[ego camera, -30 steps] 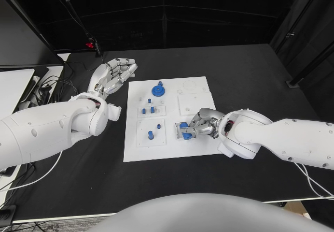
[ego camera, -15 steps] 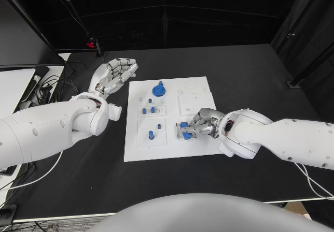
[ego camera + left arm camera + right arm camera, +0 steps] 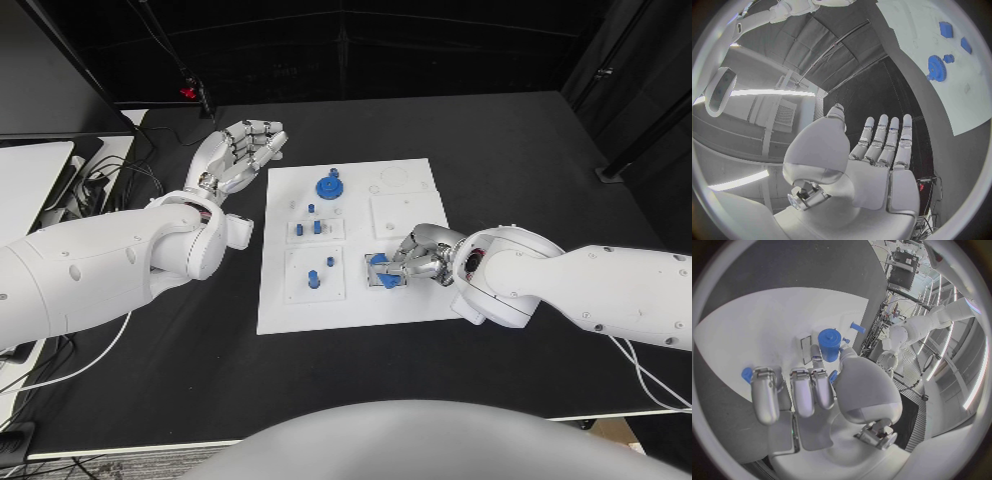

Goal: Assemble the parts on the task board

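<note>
The white task board (image 3: 351, 300) lies in the middle of the black desk (image 3: 519, 140). On its right half, toward the near edge, the right hand (image 3: 408, 262) rests with its fingers (image 3: 792, 390) curled down on a small blue part (image 3: 381, 270); from the right wrist that part shows as a blue cylinder (image 3: 828, 344) standing just past the fingertips, with the thumb beside it. Whether the fingers actually pinch it cannot be told. A blue gear (image 3: 329, 186) sits near the board's far edge, two small blue pegs (image 3: 307, 229) lie in the square plate below it, and another blue piece (image 3: 310, 281) stands in the plate nearest the left corner. The left hand (image 3: 238, 150) hovers above the desk beside the board's far left corner, holding nothing, its fingers (image 3: 886, 137) straight and close together, the palm flat.
</note>
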`<state>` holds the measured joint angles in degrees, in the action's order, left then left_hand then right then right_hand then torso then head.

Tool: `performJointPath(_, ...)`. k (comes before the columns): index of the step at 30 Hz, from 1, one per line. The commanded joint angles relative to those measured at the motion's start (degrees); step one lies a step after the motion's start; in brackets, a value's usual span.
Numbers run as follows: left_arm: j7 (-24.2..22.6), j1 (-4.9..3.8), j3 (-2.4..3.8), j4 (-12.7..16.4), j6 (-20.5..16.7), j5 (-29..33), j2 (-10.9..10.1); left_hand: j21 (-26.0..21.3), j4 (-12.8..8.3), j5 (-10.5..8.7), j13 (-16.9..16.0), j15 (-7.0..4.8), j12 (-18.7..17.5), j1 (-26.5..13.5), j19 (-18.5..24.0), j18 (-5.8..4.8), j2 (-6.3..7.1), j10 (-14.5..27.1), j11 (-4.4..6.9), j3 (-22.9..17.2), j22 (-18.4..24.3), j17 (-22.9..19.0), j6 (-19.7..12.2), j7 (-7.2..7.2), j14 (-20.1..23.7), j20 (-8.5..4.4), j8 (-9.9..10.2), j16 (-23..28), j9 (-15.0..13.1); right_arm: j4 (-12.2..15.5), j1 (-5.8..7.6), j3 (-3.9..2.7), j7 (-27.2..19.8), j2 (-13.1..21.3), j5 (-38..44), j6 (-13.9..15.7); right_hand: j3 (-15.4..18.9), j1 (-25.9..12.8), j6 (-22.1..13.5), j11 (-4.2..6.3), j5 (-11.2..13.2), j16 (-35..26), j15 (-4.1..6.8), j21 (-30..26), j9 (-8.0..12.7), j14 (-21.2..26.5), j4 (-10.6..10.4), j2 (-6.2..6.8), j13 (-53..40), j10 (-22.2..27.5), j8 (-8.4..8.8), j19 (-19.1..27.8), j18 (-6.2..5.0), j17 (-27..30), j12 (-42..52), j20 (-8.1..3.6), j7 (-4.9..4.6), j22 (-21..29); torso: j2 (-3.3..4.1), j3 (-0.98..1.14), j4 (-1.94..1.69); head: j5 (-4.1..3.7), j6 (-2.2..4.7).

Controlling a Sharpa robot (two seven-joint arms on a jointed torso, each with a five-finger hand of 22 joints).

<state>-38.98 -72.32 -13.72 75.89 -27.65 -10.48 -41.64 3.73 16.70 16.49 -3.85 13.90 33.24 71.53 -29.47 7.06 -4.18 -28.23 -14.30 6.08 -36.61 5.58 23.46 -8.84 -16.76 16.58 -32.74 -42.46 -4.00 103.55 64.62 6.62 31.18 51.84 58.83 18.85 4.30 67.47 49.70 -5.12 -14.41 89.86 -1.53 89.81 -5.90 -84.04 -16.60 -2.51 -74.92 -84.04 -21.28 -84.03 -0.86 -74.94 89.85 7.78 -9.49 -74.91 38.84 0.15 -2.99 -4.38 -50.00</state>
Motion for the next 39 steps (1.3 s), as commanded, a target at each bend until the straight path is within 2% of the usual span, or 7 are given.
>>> performJointPath(1,-2.7,-0.07,0.06,0.0,0.5,0.0,0.1,0.3,0.0,0.32,0.1,0.03,0.2,-0.1,-0.1,-0.91,-0.46,0.3,0.06,0.5,0.0,0.0,-0.5,-7.71,0.6,0.0,-0.3,-0.1,0.1,0.0,0.07,0.0,0.2,-0.1,0.2,-0.8,0.5,-0.6,-0.5,-0.57,0.3,0.1,-0.01,0.2,-0.1,-6.0,-0.1,-0.21,-15.1,-6.0,-0.23,-6.0,0.86,-15.1,0.1,-0.05,-0.07,-15.1,-0.01,-0.01,0.0,0.01,0.0)
performJointPath(6,-2.6,-0.06,0.06,0.0,0.6,0.0,0.1,0.3,0.0,0.32,0.1,0.03,0.2,-0.1,-0.1,-0.91,-0.46,0.3,0.06,0.5,0.0,0.0,-0.5,-7.71,0.6,0.0,-0.3,-0.1,0.1,-0.1,0.07,0.0,0.1,-0.2,0.2,-0.7,1.5,-1.4,-1.1,-0.7,0.8,0.1,-0.12,0.2,-0.3,-6.0,-0.1,-0.45,-15.1,-6.0,-0.63,-6.0,0.86,-15.1,0.1,0.07,-0.19,-15.1,0.01,-0.02,0.02,-0.01,0.0)
performJointPath(13,-2.6,-0.03,0.06,-0.1,0.6,0.0,0.2,0.3,0.0,0.32,0.1,0.03,0.2,-0.1,-0.1,-0.91,-0.46,0.3,0.06,0.5,0.0,0.0,-0.5,-7.71,0.6,0.0,-0.3,-0.1,0.1,-0.2,0.07,0.0,-0.2,-0.2,0.2,-0.3,4.8,-5.2,-3.2,-0.95,4.5,0.1,-0.34,0.2,-0.9,-6.0,-0.2,-1.43,-15.1,-6.0,-1.95,-6.0,0.86,-15.1,0.1,0.31,-0.47,-15.1,-0.01,-0.01,0.01,0.03,0.0)
performJointPath(19,-2.6,0.0,0.06,-0.1,0.7,0.0,0.2,0.3,0.0,0.4,0.1,0.03,0.3,0.0,-0.1,-0.92,-0.58,0.3,0.06,0.5,0.1,-0.1,-0.5,-7.71,0.6,0.0,-0.3,-0.1,0.1,-0.1,0.07,0.0,-0.4,-0.2,0.2,0.1,5.4,-5.7,-3.4,-0.99,4.5,0.1,-0.38,0.2,-1.0,-6.0,-0.2,-1.76,-15.1,-6.0,-2.46,-6.0,0.86,-15.1,0.1,0.35,-0.52,-15.1,0.0,0.01,0.05,-0.03,0.0)
performJointPath(29,-2.6,0.06,0.06,-0.1,0.7,0.0,0.1,0.3,0.0,0.54,0.1,0.04,0.3,0.1,-0.1,-0.92,-0.71,0.4,0.06,0.5,0.1,-0.2,-0.6,-7.71,0.6,0.0,-0.4,-0.2,0.1,0.1,0.07,0.0,-0.1,-0.1,0.2,0.1,6.0,-2.5,-3.1,-0.65,1.0,0.1,-0.17,0.2,-2.1,-6.0,0.2,-2.43,-15.1,-6.0,-5.31,-6.0,0.86,-15.1,0.1,0.21,-0.07,-15.1,-0.03,-0.01,0.07,-0.23,0.0)
performJointPath(34,-2.6,0.09,0.06,0.0,0.7,0.0,0.0,0.3,0.0,0.54,0.1,0.04,0.3,0.1,-0.1,-0.92,-0.71,0.4,0.06,0.5,0.1,-0.2,-0.6,-7.71,0.6,0.0,-0.4,-0.2,0.1,0.2,0.07,0.0,0.2,-0.1,0.3,-0.2,4.9,3.3,-2.9,-0.19,-5.9,0.1,0.23,0.2,-2.8,-6.0,2.4,-2.29,-15.1,-6.0,-6.94,-6.0,0.86,-15.1,0.1,-0.12,0.43,-15.1,-0.01,-0.01,0.06,-0.31,0.0)
performJointPath(39,-2.6,0.12,0.06,-0.1,0.7,0.0,0.1,0.3,0.0,0.54,0.1,0.04,0.3,0.1,-0.1,-0.92,-0.71,0.4,0.06,0.5,0.1,-0.2,-0.6,-7.71,0.6,0.0,-0.4,-0.2,0.1,0.2,0.06,0.0,0.5,-0.1,0.8,-0.3,3.4,7.5,-2.4,0.25,-6.5,0.1,0.57,0.2,-3.2,-6.0,4.6,-2.14,-15.1,-6.0,-8.15,-6.0,0.86,-15.1,0.1,-0.43,0.92,-15.1,0.0,0.0,0.02,-0.41,0.0)
